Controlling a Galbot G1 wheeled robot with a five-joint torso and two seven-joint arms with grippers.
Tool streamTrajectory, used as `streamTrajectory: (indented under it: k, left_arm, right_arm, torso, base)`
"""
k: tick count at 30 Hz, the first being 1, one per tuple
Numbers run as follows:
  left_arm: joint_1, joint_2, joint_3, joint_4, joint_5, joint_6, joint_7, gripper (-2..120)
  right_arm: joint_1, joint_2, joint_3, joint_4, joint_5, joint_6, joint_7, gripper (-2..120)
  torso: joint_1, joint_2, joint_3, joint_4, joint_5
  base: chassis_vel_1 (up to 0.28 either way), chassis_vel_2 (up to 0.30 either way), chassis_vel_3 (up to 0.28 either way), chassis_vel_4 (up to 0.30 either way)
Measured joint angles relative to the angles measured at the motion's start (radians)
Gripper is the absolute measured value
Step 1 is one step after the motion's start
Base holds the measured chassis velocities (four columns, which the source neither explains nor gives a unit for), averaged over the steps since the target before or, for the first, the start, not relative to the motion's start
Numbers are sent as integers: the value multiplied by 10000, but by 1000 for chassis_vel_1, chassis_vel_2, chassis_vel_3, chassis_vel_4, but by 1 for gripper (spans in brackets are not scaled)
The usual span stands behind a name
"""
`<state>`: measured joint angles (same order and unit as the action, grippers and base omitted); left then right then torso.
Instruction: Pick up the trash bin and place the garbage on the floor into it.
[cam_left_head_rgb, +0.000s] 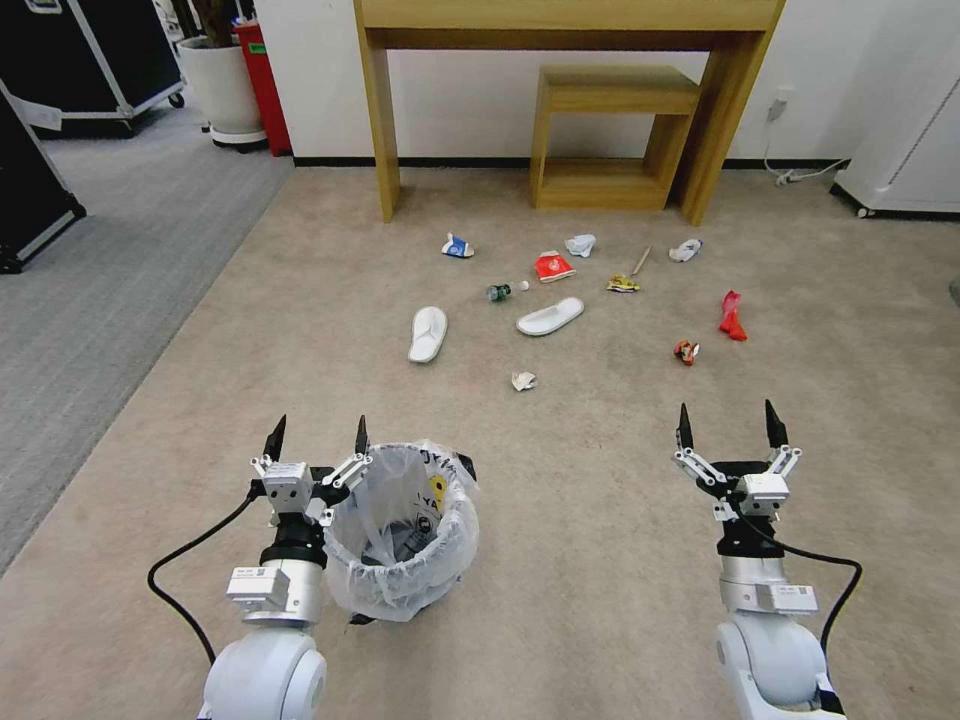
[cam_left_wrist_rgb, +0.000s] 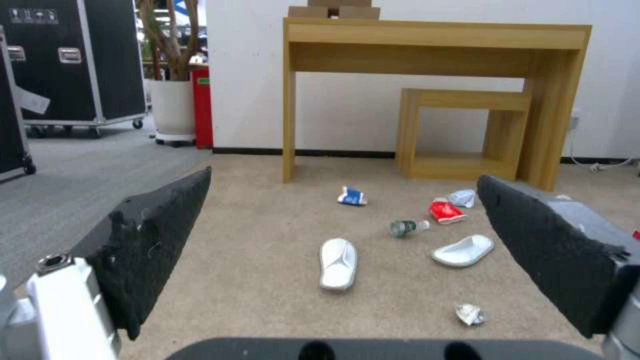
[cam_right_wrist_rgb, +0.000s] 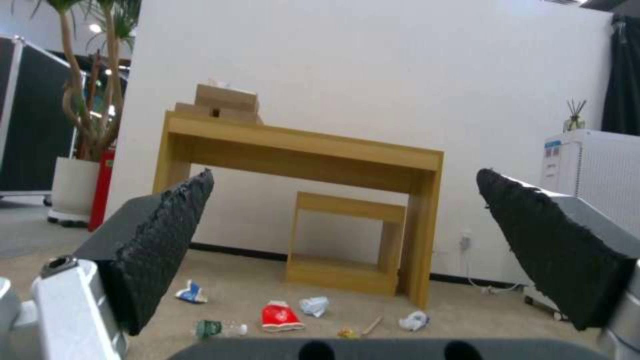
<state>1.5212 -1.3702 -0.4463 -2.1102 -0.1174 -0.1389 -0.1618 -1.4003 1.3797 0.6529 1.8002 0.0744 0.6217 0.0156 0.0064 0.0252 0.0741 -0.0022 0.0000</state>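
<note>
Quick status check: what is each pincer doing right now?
Left pincer: open, holding nothing, beside the trash bin rim.
Right pincer: open, holding nothing, above bare carpet.

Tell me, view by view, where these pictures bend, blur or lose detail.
Head view: wide-angle bend, the wooden table legs splay; floor evenly lit, soft shadows. Left wrist view: slightly soft; the left hand blocks both sides. Right wrist view: bright white wall, litter small and soft.
</note>
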Motion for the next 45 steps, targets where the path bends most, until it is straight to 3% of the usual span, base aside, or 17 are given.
streamTrajectory:
  k: [13,22,45]
  left_arm:
    - [-8,15,35,-1,-53,-2,3,100]
    - [98,43,32,-114,-56,-2,6,99]
    - [337,65,4,-383,0,-36,15,99]
  right_arm:
    - [28,-9,-40,59,-57,21,127,100]
    - [-27,18,28,-18,302,247,-693,100]
    - [-73,115,9,35,-85,420,-461,100]
  torso:
    - [2,-1,1,1,0]
    - [1,0,0,0,0]
    - [0,0,1,1,2]
  base:
    - [-45,41,41,-45]
    - [0,0,0,0]
    - [-2,19,2,-20]
